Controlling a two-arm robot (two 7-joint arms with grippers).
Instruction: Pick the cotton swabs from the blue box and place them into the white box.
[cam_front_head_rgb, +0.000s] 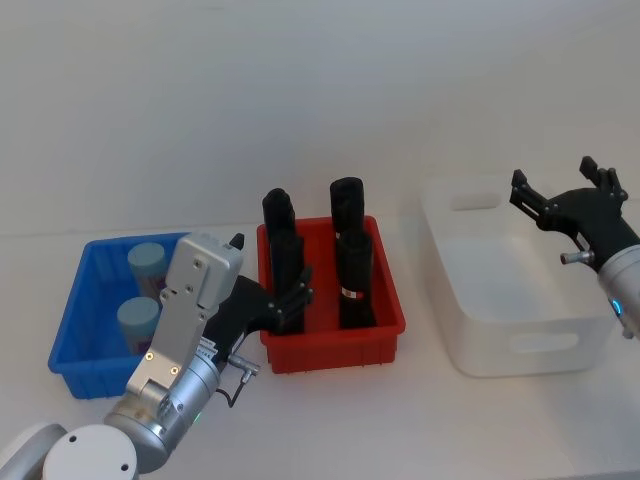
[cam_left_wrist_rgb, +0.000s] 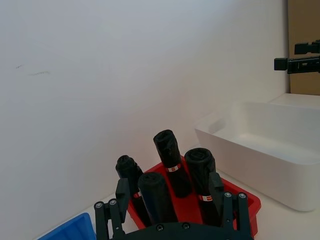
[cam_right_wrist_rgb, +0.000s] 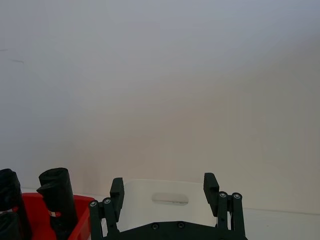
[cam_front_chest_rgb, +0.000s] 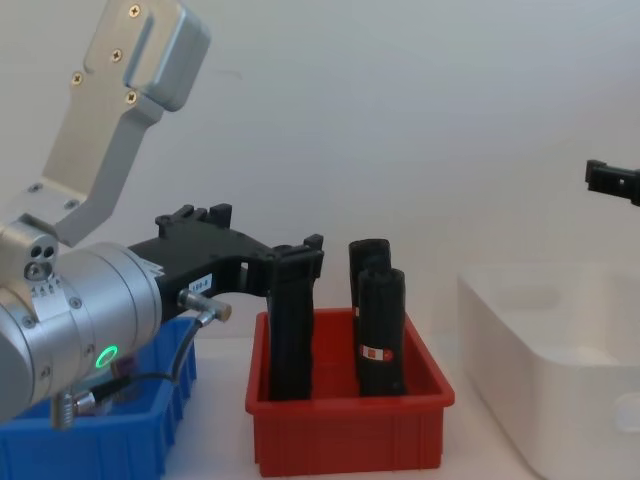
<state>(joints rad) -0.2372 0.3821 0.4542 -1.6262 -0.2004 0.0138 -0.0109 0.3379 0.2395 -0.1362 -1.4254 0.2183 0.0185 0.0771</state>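
Observation:
Two cotton swabs tubs with pale blue lids (cam_front_head_rgb: 147, 258) (cam_front_head_rgb: 137, 318) stand in the blue box (cam_front_head_rgb: 72, 335) at the left. My left gripper (cam_front_head_rgb: 292, 295) is open and holds nothing; it hovers to the right of the blue box, at the red bin's front left corner. The left wrist view has its fingers (cam_left_wrist_rgb: 122, 192) spread wide, with the blue box's corner (cam_left_wrist_rgb: 75, 227) beside them. The white box (cam_front_head_rgb: 520, 345) stands at the right. Above its far right side my right gripper (cam_front_head_rgb: 570, 195) hangs open and holds nothing, and its fingers (cam_right_wrist_rgb: 117, 189) frame the white box (cam_right_wrist_rgb: 165, 210).
A red bin (cam_front_head_rgb: 335, 345) with several tall black upright cylinders (cam_front_head_rgb: 352, 265) stands between the blue and white boxes, right in front of the left gripper. A plain white wall rises close behind the table. Bare tabletop lies in front of the boxes.

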